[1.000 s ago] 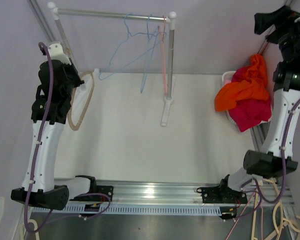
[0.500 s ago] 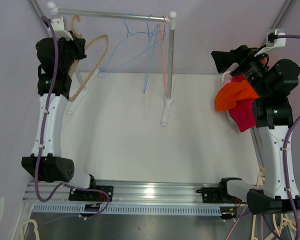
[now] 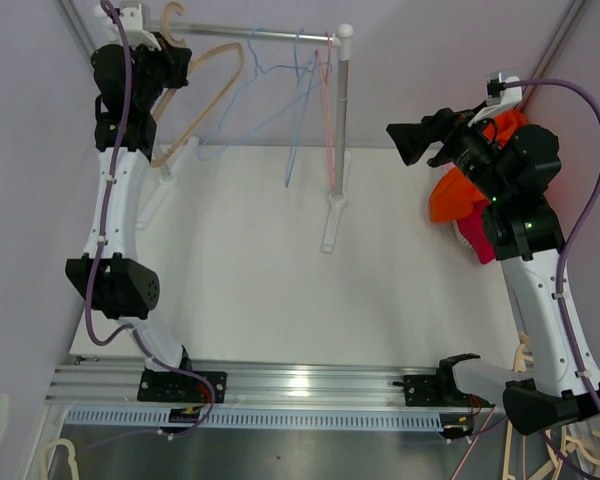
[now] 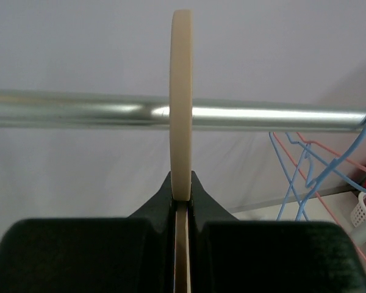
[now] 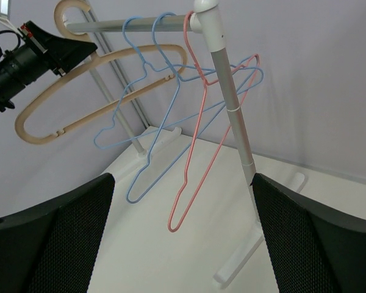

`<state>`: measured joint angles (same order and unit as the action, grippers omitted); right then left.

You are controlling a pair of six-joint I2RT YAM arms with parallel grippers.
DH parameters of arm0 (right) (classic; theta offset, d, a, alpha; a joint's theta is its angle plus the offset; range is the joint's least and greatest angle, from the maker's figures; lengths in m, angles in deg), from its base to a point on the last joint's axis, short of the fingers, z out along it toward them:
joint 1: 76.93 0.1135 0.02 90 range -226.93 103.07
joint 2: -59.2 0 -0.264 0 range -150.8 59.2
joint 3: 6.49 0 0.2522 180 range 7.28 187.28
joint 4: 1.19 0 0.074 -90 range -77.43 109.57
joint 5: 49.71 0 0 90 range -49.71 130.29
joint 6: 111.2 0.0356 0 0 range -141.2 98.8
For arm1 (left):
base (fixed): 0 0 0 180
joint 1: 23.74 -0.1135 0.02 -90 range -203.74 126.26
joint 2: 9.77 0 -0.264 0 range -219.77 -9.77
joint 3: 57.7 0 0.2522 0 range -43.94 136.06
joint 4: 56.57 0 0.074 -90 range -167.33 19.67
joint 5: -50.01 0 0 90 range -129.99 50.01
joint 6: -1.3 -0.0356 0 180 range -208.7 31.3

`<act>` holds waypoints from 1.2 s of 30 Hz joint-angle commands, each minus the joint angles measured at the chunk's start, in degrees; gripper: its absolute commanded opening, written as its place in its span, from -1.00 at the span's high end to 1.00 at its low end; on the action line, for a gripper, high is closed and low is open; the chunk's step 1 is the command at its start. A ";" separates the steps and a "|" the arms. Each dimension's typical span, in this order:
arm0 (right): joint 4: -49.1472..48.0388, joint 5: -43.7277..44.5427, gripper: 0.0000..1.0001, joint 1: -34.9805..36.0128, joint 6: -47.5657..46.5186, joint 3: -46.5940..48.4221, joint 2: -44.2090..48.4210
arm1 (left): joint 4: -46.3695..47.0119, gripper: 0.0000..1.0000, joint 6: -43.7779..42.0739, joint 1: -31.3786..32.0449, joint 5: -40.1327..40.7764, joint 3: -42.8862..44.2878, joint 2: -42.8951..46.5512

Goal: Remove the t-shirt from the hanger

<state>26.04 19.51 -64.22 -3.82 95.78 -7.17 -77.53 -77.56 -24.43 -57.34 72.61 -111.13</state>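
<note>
Gripping the beige hanger by its neck, the left tool is pinched narrow, with only that thin strip of plastic between its jaws. A second ago it held the same hanger low, beside the worktop's 9 o'clock edge. Now the arm has risen to about 11 o'clock and brought the hook up to the rail. From the wrist view the hook crosses in front of the bar and rises above it. I cannot tell whether it rests on the bar yet.

The right tool has moved too. It was folded back in the far corner, and now it reaches in from 3 o'clock with its jaws spread wide and nothing in them, facing the rack. The wire hangers dangle from the rail towards 12 o'clock.

The orange t-shirt lies bundled at the 3 o'clock edge on top of a pink garment, just below the right arm and well apart from every hanger. It has not shifted over the last second. The beige hanger is bare, so I judge the removal itself done. What remains looks like tidying: getting the empty hanger onto the rail and letting go.
</note>
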 commanded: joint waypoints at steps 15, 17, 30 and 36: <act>1.46 4.25 -0.99 5.22 -2.80 -0.71 0.71 | -3.95 -0.64 1.35 3.32 0.29 6.41 -3.23; 1.90 4.69 -0.99 5.92 -2.97 -0.44 0.71 | -4.31 -0.99 0.21 3.41 1.34 3.44 -0.78; 4.01 3.01 -0.99 8.12 -3.41 -2.46 1.85 | -4.85 -0.99 -1.38 7.88 25.08 -33.77 40.50; 0.61 4.69 -0.99 8.91 -2.45 -13.43 10.79 | -3.08 -0.99 6.26 9.12 14.57 -56.13 67.99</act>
<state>28.73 23.32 -55.74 -6.75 86.47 -2.01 -80.86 -75.49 -15.71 -38.39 23.98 -49.91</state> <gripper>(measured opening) 0.993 0.994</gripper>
